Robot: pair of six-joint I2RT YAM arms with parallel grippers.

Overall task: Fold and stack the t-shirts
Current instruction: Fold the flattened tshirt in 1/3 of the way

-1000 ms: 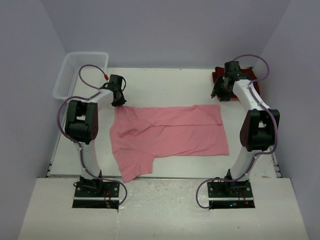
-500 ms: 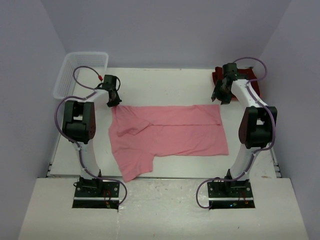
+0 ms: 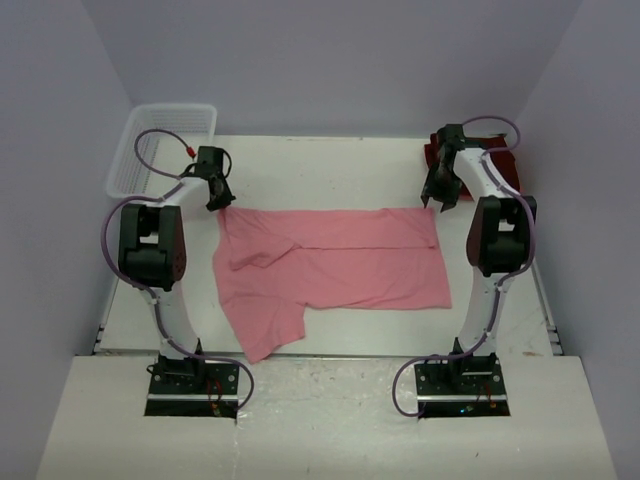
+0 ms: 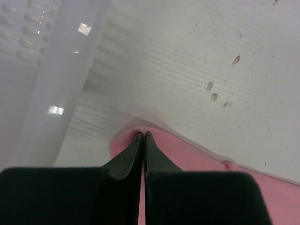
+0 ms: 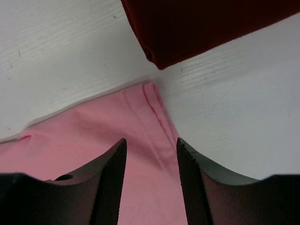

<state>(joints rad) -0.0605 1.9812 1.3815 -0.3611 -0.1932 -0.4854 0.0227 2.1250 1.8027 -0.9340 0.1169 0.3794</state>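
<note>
The light pink t-shirt (image 3: 330, 265) lies spread across the middle of the table (image 3: 330, 165); the left gripper (image 4: 142, 134) is clenched on its 10 o'clock corner, near the white basket (image 3: 135, 155). The right gripper (image 5: 151, 140) stands released, jaws apart astride the hemmed corner at 2 o'clock; the dark maroon t-shirt (image 5: 197, 28) lies just beyond, at the table's 2 o'clock corner, narrowly apart from the pink one.

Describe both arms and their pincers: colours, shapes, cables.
The left arm and right arm have white links, black joints and black bases. A purple cable loops along each; the left has a red plug. The left pincer and right pincer each have two black tapered fingers.
</note>
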